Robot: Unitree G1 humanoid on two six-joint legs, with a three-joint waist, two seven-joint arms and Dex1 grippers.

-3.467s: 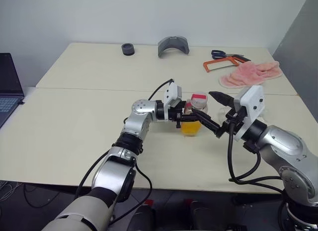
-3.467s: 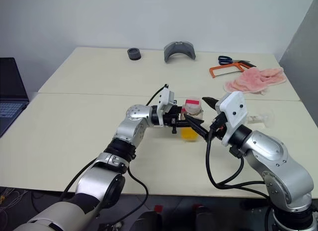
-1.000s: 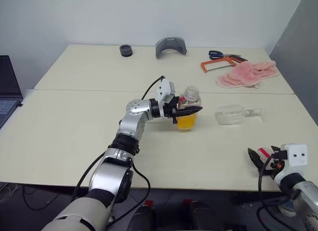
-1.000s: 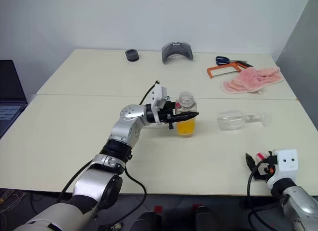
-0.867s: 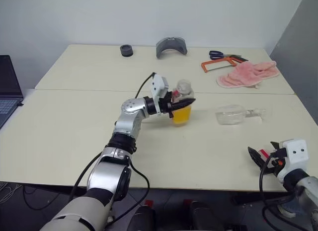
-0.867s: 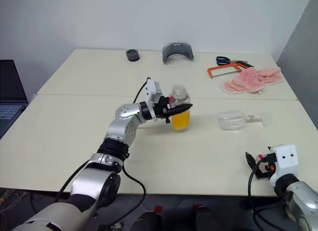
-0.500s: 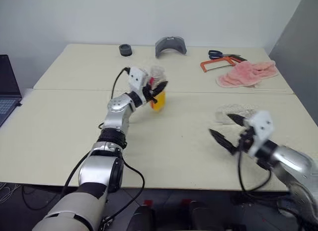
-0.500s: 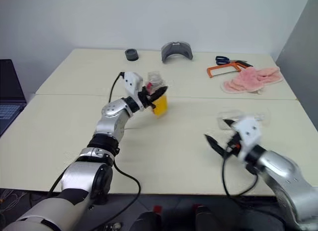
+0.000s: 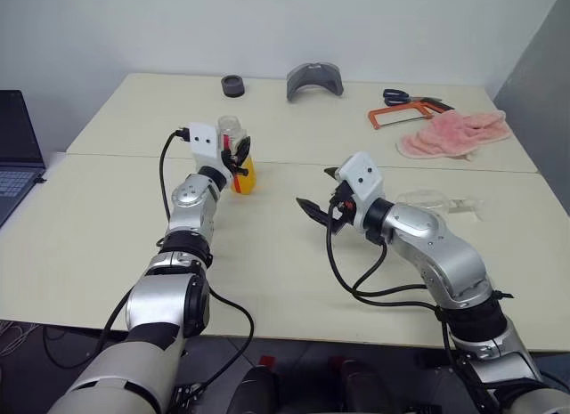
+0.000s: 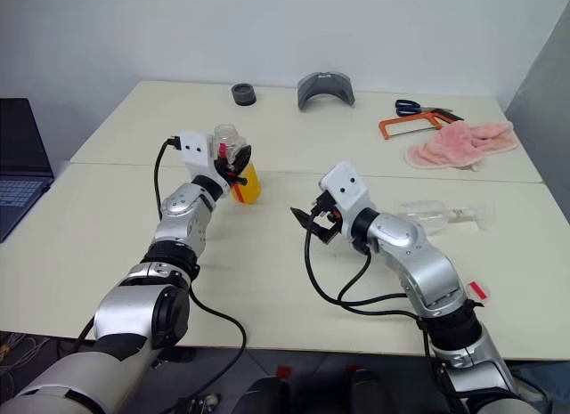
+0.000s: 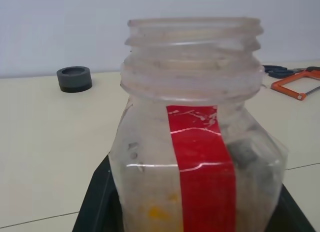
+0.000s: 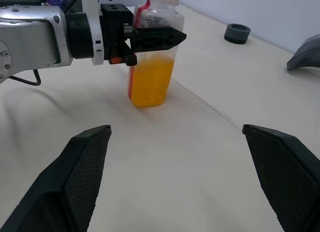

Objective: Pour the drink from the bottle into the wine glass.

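Observation:
The bottle stands upright near the table's middle seam on the left, its mouth uncapped and a red strip down its side. The orange drink fills its lower half. My left gripper is shut on the bottle at mid-height. I cannot tell whether its base touches the table. The wine glass lies on its side at the right, behind my right forearm. My right gripper hovers over the table's middle, open and empty, pointing left toward the bottle, with a gap between them.
At the back stand a black round piece and a grey curved part. An orange hacksaw, blue scissors and a pink cloth lie back right. A laptop sits far left. A small white-and-red piece lies near the front right.
My left gripper has carried the bottle leftward and farther back. My right arm has risen from the front right edge and swung left to the table's middle, still open.

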